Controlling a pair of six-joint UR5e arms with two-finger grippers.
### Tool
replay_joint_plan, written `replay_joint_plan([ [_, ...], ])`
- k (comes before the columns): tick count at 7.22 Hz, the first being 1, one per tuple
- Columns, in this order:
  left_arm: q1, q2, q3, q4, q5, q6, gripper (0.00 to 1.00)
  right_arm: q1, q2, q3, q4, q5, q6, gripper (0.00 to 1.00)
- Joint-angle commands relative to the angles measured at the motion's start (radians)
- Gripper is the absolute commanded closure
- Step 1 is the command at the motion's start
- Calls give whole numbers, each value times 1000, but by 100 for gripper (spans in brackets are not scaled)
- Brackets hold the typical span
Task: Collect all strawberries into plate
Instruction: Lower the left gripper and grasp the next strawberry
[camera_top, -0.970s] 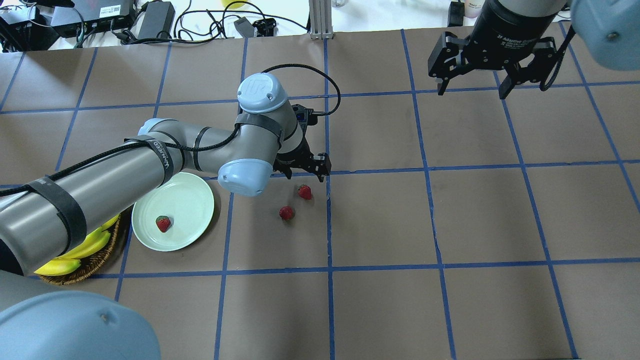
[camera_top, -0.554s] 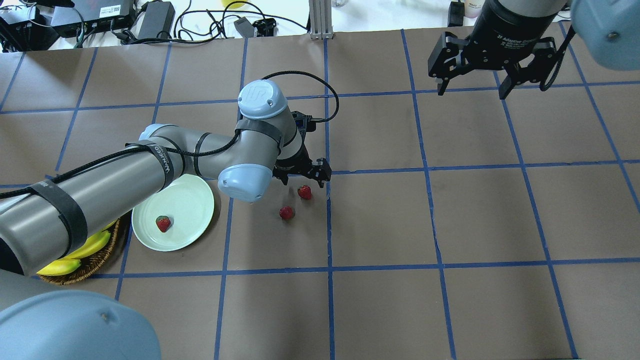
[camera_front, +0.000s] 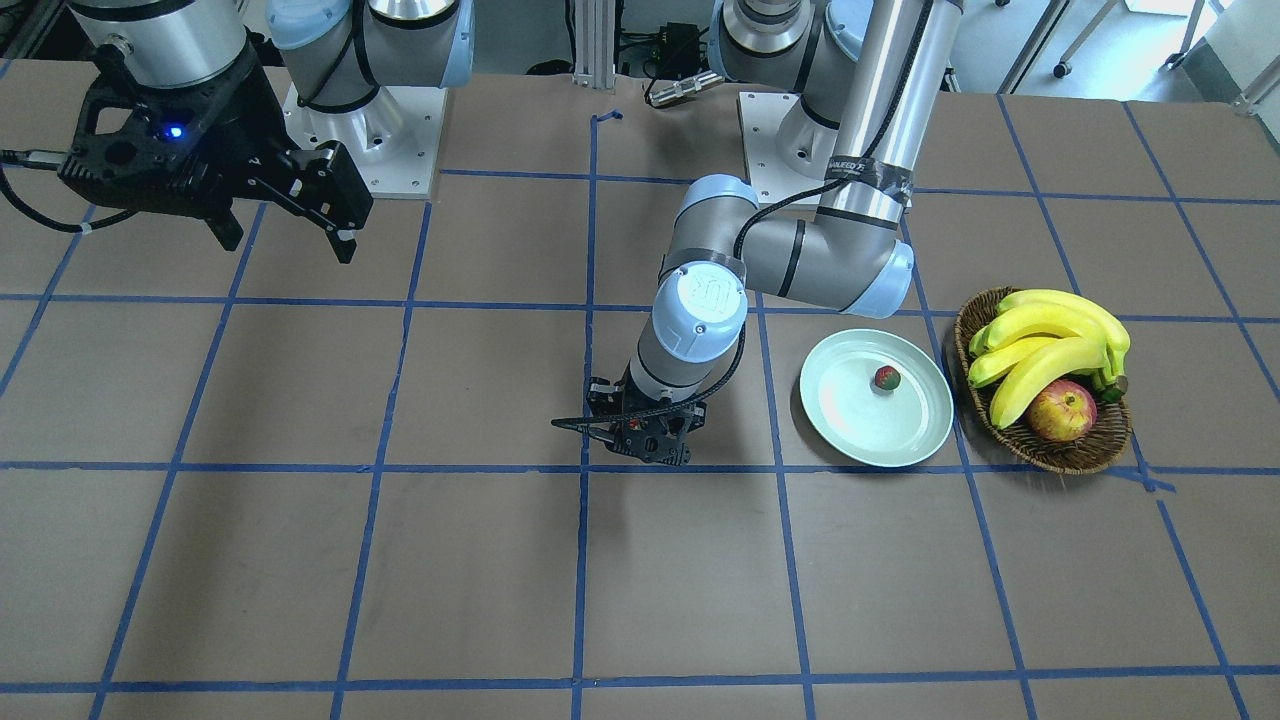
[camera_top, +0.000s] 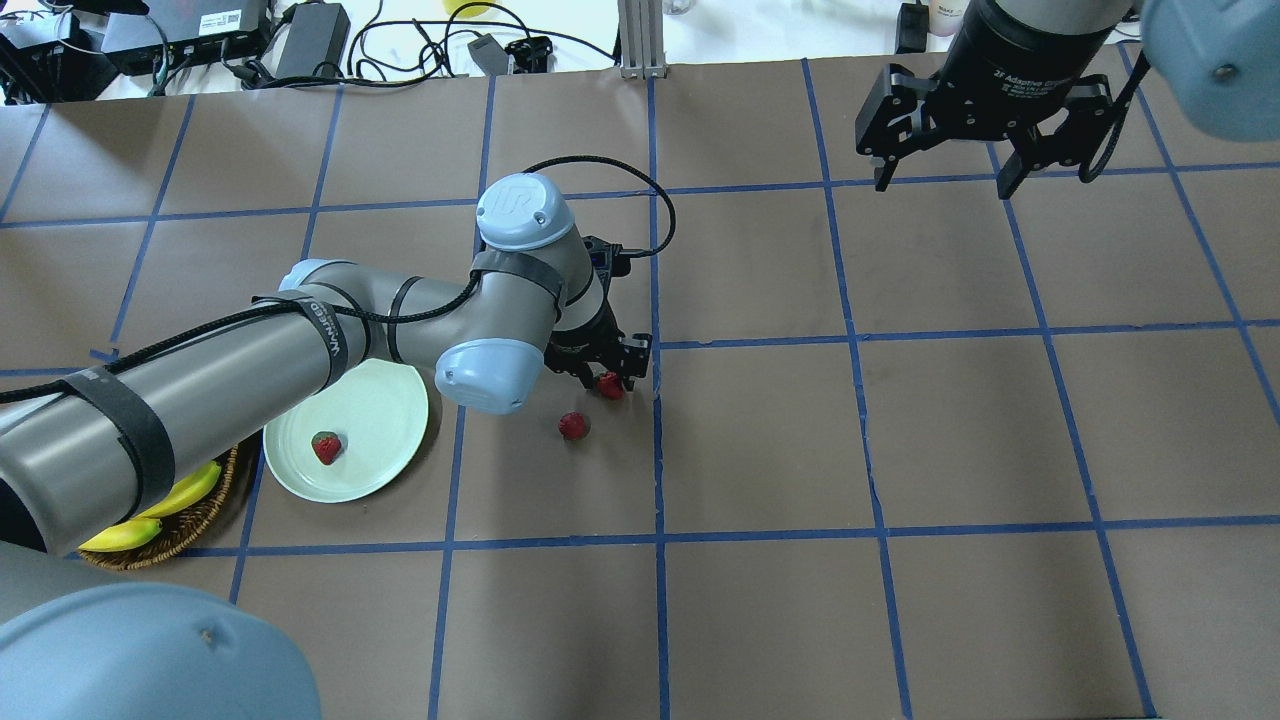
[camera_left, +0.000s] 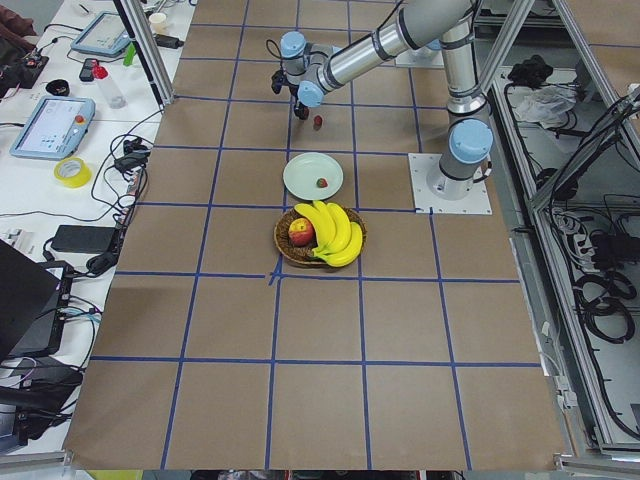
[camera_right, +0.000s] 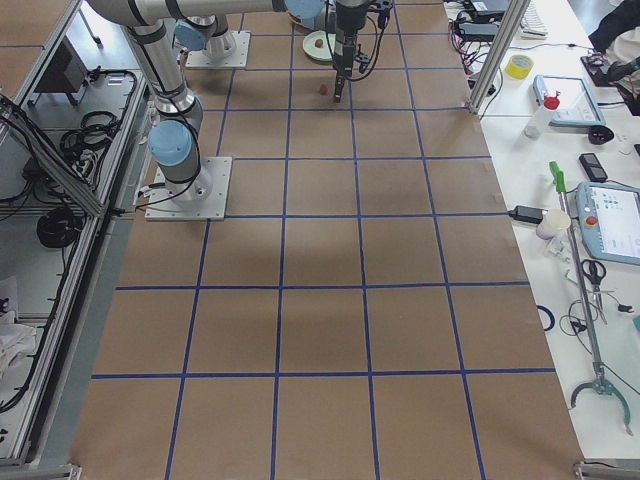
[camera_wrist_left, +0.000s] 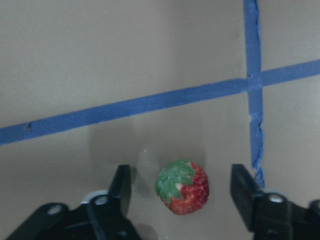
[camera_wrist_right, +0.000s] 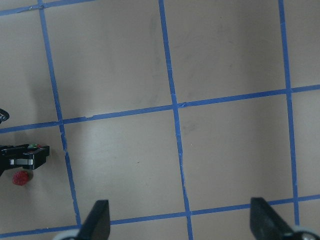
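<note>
Okay, front view: the left gripper (camera_front: 648, 445) is down at the table (camera_front: 400, 560), pointing straight down, and its wrist hides what is under it. The plate (camera_front: 850, 432) sits near it with the first strawberry (camera_front: 886, 378) inside. Past the plate, a basket (camera_front: 1060, 458) holds bananas (camera_front: 1050, 335) and an apple (camera_front: 1060, 412), which are not task items. The right gripper (camera_front: 287, 245) hangs high and well apart, fingers spread around nothing, probably parked to keep out of the way. Overhead view: the left gripper straddles the second strawberry (camera_top: 609, 386) on the table, close to a crossing of blue tape (camera_top: 655, 440). The third strawberry (camera_top: 573, 426) lies loose just beside it on the plate side, untouched. Left side view: too small for finger state, it only shows the arm reaching beyond the plate. Right side view: same, too small to tell. Left wrist view: the fingers (camera_wrist_left: 122, 182) are open, one on each side of the second strawberry, with a gap on both sides and no contact. The berry lies tilted, green cap up-left. The gripper is this low because it is lined up to close on the berry, I judge, then carry it to the plate. Right wrist view: its fingers are wide apart over the taped table, gripping nothing. One berry of three is in the plate, two are left. Risks: the small round berry may roll or get squashed on closing, and the third one is close enough to get bumped.
</note>
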Motion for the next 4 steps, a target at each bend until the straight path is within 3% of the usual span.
replay_joint_plan([
  [1, 0, 8, 4, 3, -7, -1, 100, 1, 0, 0, -1, 2, -1, 0],
  [3, 6, 13, 77, -4, 0, 14, 100, 0, 0, 0, -1, 1, -1, 0],
  [4, 50, 22, 146, -119, 8, 21, 100, 0, 0, 0, -1, 1, -1, 0],
])
